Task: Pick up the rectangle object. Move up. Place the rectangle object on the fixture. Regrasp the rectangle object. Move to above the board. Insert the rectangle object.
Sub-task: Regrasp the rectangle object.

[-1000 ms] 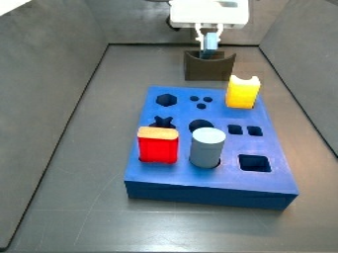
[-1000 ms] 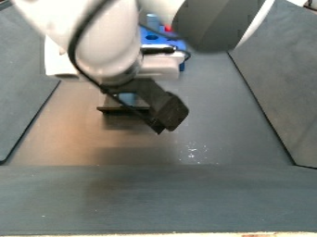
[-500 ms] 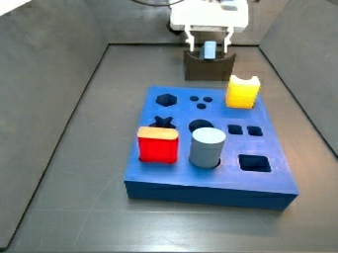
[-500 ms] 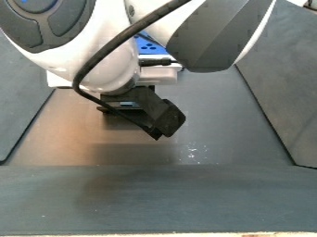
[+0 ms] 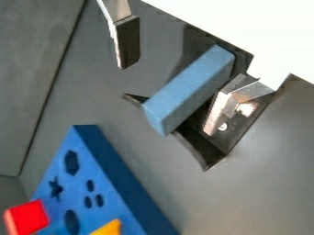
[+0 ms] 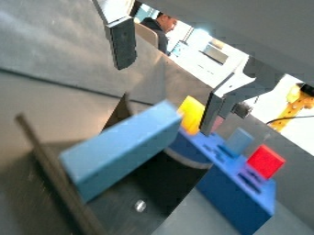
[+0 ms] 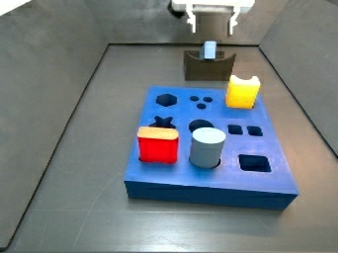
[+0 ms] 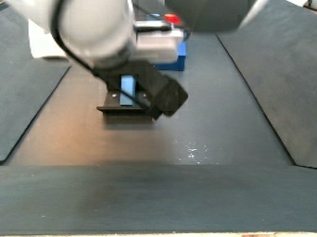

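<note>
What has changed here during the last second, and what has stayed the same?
The tool let go of the rectangle object and rose above it, jaws open. The rectangle object stayed lying aslant in the fixture. The board and its coloured pieces did not move.

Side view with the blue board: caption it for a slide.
Open gripper above the slim grey-blue rectangle object lying aslant in the dark fixture.

The claw [image 5: 178,78] had flat silver fingers [image 5: 123,37] with dark pads; one plate showed screws. In a side view its body [image 7: 211,8] was white, with a black wrist block [image 8: 158,90].
</note>
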### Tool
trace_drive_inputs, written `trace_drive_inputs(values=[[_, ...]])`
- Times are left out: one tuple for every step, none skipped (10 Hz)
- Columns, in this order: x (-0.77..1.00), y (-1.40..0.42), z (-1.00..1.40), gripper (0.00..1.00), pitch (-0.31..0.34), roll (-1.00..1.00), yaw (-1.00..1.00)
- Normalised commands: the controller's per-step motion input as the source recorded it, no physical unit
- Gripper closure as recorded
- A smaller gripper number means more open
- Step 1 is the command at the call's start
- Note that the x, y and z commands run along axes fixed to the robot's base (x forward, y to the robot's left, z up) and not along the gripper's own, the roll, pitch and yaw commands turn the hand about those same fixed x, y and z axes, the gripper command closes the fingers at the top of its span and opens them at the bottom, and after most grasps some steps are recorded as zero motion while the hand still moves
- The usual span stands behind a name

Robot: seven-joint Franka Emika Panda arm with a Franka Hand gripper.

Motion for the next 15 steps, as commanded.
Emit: trace_drive_inputs(values=[[-0.04, 0.0, 0.78, 0.0, 0.105, 0.1, -0.04], [-0.04, 0.0, 0.55, 0.0, 0.091, 0.11, -0.05], [-0.03, 0.0, 0.38, 0.0, 0.09, 0.1, -0.04], [-0.03, 0.0, 0.27, 0.0, 0.084, 0.1, -0.04], [-0.08, -1.0, 0.67, 0.0, 0.058, 1.0, 0.01], [-0.08, -1.0, 0.64, 0.0, 0.056, 1.0, 0.01], [-0.11, -1.0, 0.6, 0.0, 0.045, 1.0, 0.01], [-0.13, -0.97, 0.53, 0.0, 0.04, 1.0, 0.01], [-0.11, -0.73, 0.2, 0.0, 0.03, 1.0, 0.01], [-0.08, -0.63, 0.09, 0.0, 0.028, 1.0, 0.01], [-0.05, -0.41, 0.04, 0.0, 0.026, 1.0, 0.01], [-0.04, -0.28, 0.04, 0.0, 0.025, 1.0, 0.01], [-0.06, -0.03, 0.03, 0.0, 0.019, 1.0, 0.01], [-0.06, -0.01, 0.03, 0.0, 0.016, 1.0, 0.01], [-0.05, -0.03, 0.01, 0.0, 0.011, 1.0, 0.01]])
